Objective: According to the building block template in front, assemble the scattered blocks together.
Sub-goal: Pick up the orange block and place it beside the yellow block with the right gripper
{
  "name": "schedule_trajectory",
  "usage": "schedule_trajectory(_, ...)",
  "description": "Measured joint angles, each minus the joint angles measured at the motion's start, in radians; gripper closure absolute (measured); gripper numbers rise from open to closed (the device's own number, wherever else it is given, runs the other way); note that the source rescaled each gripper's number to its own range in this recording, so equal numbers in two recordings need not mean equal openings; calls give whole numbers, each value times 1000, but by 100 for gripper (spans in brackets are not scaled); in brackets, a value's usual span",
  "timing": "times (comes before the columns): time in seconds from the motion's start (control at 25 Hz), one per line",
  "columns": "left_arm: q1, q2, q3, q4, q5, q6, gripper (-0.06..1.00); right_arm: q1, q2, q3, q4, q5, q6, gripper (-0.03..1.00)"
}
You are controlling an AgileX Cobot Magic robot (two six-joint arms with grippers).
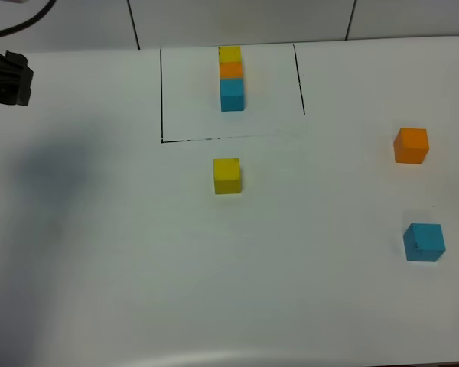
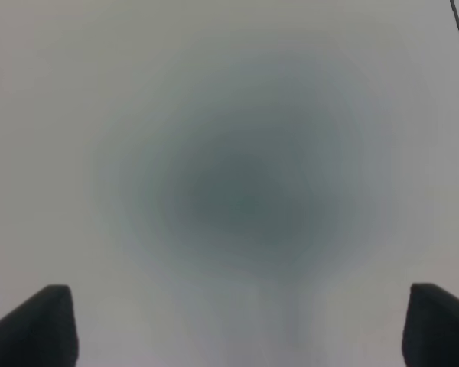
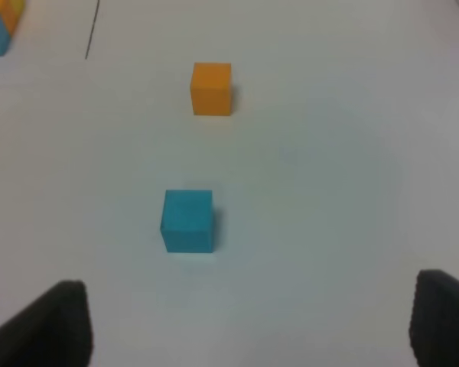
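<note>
The yellow block (image 1: 226, 176) is shown only from above; the left tool (image 2: 241, 290) and right tool (image 3: 252, 281) are seen spread, empty.

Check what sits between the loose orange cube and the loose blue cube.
Nothing: only bare white table separates the orange cube from the blue cube, as the exterior high and right wrist views both show.

White table (image 1: 306, 306) w/ soft grey shadow (image 1: 50, 172) on its left part, pale panels (image 1: 237, 19) w/ dark seams behind far edge, black cable (image 1: 32, 21) at far-left corner.
</note>
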Motion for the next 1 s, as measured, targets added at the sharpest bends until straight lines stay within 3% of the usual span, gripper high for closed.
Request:
schedule_trajectory(0.36,-7,-367,237,-6,-2,-100,4,0,0,0,0,0,0,27)
schedule_trajectory(0.76,-131,-754,460,67,70,-191,4,0,0,0,0,0,0,27)
schedule_trajectory(1.0,-148,-994,571,39,84,-199,4,0,0,0,0,0,0,27)
